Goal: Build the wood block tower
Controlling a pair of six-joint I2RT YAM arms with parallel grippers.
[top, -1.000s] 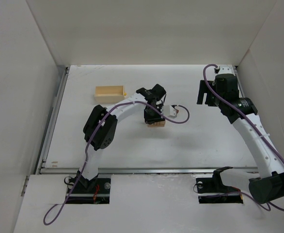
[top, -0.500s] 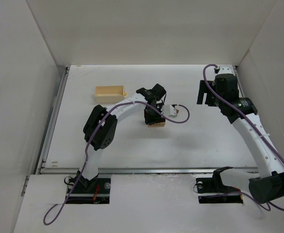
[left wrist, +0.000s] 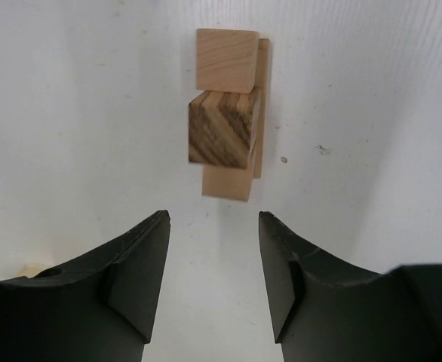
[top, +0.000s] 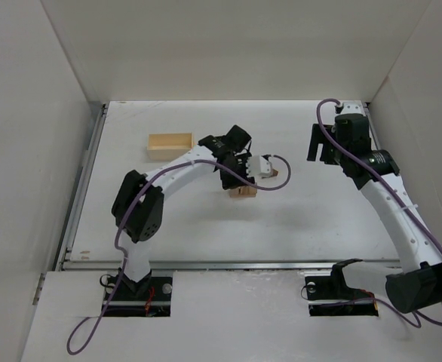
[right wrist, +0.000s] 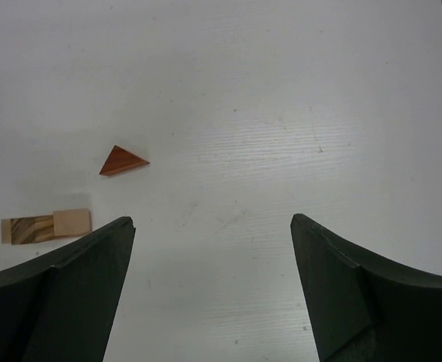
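The wood block tower (left wrist: 222,136) is a low stack on the white table: a pale plank at the bottom, with a pale cube and a dark striped cube on it. It also shows in the top view (top: 242,191) and at the left edge of the right wrist view (right wrist: 46,227). A reddish-brown triangle (right wrist: 123,161) lies flat on the table apart from the stack. My left gripper (left wrist: 213,219) is open and empty, just short of the stack, and shows in the top view (top: 234,170). My right gripper (right wrist: 210,222) is open and empty, hovering at the far right (top: 320,147).
A pale yellow rectangular wooden box (top: 170,145) lies at the back left. White walls enclose the table on three sides. A purple cable loops beside the left wrist near the blocks.
My left gripper has risen a little and is still close to the stack. The left elbow swung left. The right arm has not moved.
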